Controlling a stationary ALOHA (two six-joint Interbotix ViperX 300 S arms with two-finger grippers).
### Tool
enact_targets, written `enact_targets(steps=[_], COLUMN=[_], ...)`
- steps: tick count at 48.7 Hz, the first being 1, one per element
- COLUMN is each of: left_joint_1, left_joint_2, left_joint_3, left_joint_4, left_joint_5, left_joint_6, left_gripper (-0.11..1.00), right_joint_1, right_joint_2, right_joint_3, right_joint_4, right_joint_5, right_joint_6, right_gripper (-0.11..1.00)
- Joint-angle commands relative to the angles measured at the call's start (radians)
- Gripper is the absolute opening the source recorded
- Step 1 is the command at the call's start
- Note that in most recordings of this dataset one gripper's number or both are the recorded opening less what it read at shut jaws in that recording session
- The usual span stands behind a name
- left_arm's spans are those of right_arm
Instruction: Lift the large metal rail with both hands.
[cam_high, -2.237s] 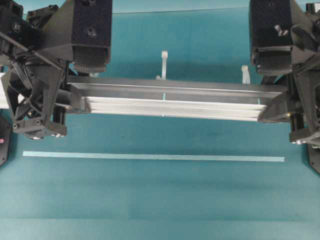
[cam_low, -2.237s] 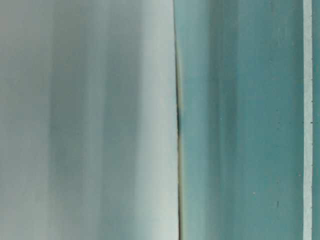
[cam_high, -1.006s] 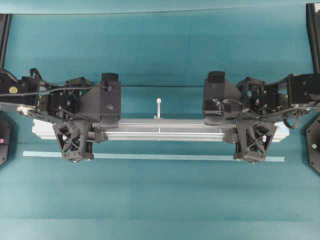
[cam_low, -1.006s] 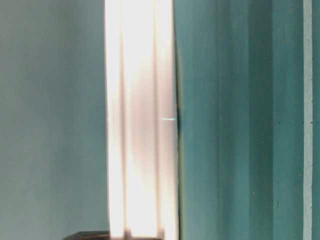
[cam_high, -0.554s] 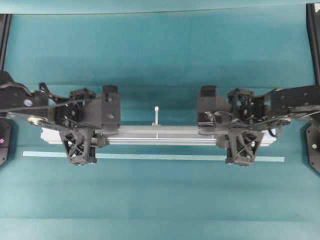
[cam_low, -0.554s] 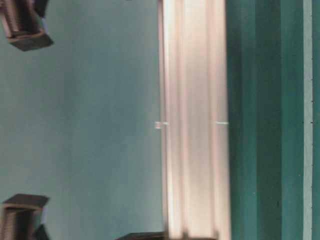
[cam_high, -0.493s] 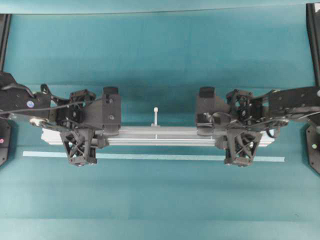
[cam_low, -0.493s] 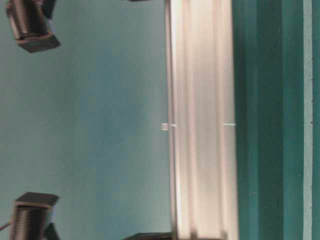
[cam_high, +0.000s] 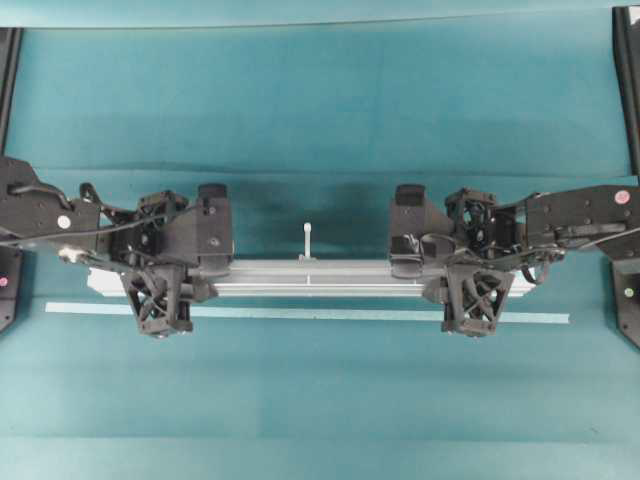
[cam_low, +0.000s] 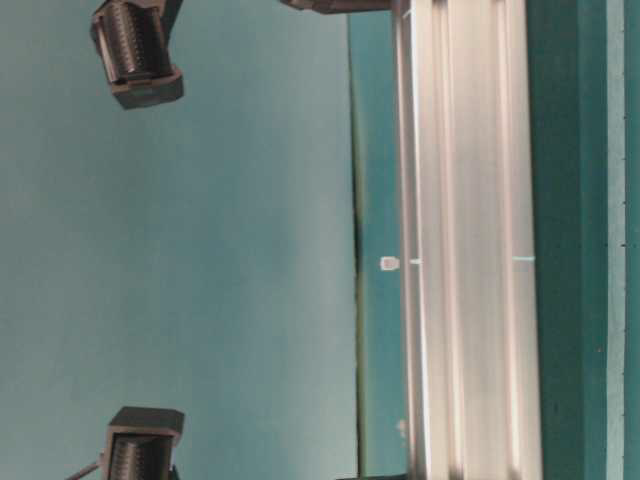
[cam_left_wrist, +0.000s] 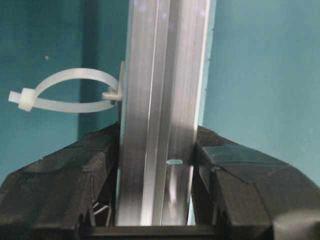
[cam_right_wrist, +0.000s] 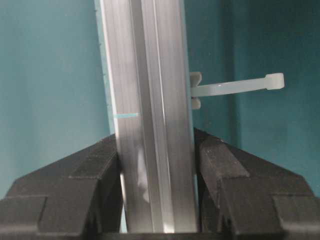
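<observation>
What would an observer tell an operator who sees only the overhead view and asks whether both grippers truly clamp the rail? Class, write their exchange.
Observer: In the left wrist view, the left gripper has its jaws pressed against both sides of the rail.
Operator: And the right?
Observer: In the right wrist view, the right gripper is clamped on the rail the same way.
Operator: Is anything close to the jaws?
Observer: A looped zip tie sticks out of the rail's side just beyond the left gripper.
</observation>
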Motion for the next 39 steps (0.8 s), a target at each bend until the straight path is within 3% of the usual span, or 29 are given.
enact_targets(steps=[1, 39], left_joint_1=[-0.006, -0.012], left_joint_2=[0.005, 0.058], left_joint_3=[0.012, -0.005], left_joint_4=[0.002, 0.002], left_joint_5=[-0.020, -0.051], left_joint_6=[-0.018, -0.011], left_gripper=[0.36, 0.36], right_joint_1=[0.005, 0.032], right_joint_2=[0.003, 0.054], right_joint_3=[0.021, 0.055], right_joint_4=[0.011, 0.032], right_joint_5=[0.006, -0.074], right_joint_6=[0.000, 0.000], right_gripper=[0.38, 0.38])
